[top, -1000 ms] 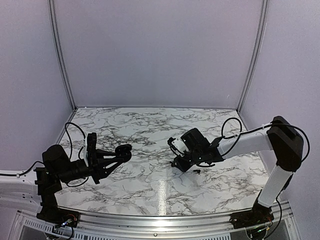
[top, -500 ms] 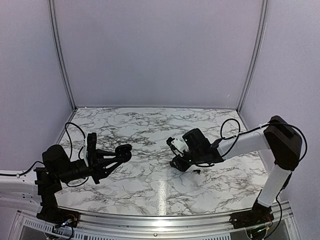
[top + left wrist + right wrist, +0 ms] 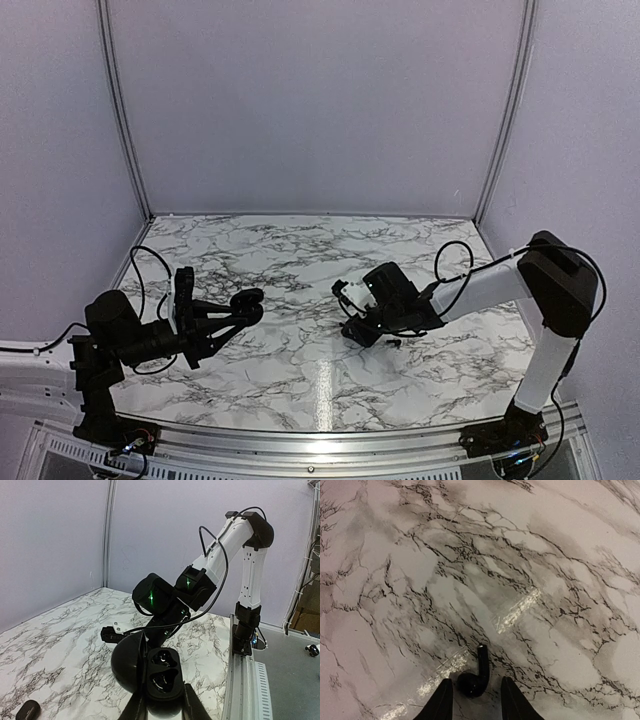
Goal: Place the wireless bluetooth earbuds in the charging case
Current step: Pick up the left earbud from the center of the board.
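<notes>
Earbud (image 3: 477,674), stem pointing away from right tool (image 3: 476,683)

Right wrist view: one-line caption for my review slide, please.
Right claw open on either side of a black earbud lying on the marble table.

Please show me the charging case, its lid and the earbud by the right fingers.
charging case (image 3: 162,674), left wrist view, on its open tray.
lid (image 3: 125,666), left wrist view, on its rounded outer shell.
earbud (image 3: 473,684), right wrist view, on its rounded bud.
</notes>
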{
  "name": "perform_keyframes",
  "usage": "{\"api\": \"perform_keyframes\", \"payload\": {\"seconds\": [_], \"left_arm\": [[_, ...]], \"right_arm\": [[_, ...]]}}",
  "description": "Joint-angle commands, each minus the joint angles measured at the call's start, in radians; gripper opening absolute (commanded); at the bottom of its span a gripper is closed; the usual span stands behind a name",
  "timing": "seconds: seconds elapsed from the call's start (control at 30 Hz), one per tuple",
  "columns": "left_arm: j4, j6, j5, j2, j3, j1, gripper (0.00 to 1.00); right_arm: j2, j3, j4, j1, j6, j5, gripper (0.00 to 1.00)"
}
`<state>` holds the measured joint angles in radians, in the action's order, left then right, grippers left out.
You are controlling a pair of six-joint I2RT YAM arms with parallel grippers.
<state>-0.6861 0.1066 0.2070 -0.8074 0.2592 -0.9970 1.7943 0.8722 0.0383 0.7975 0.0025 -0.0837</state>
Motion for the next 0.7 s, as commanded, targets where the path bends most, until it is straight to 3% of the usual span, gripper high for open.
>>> {"api": "perform_keyframes", "payload": {"seconds": [0.0, 0.33, 0.5, 0.67], "left_arm": [[-0.017, -0.015, -0.014, 0.001, -0.012, -0.003, 0.0], [-0.018, -0.023, -0.021, -0.001, -0.014, -0.003, 0.0], [-0.018, -0.021, -0.021, -0.001, -0.012, -0.003, 0.0], [-0.018, -0.021, -0.021, -0.001, -0.011, -0.003, 0.0]], "right_arm": [[0.045, 0.0, 0.035, -0.007, -0.042, 0.021, 0.34], [0.06, -0.014, 0.035, -0.003, -0.056, 0.035, 0.28], [0.027, -0.049, 0.031, 0.003, -0.034, 0.05, 0.34], [0.023, -0.072, 0.041, 0.002, -0.023, 0.058, 0.28]]}}
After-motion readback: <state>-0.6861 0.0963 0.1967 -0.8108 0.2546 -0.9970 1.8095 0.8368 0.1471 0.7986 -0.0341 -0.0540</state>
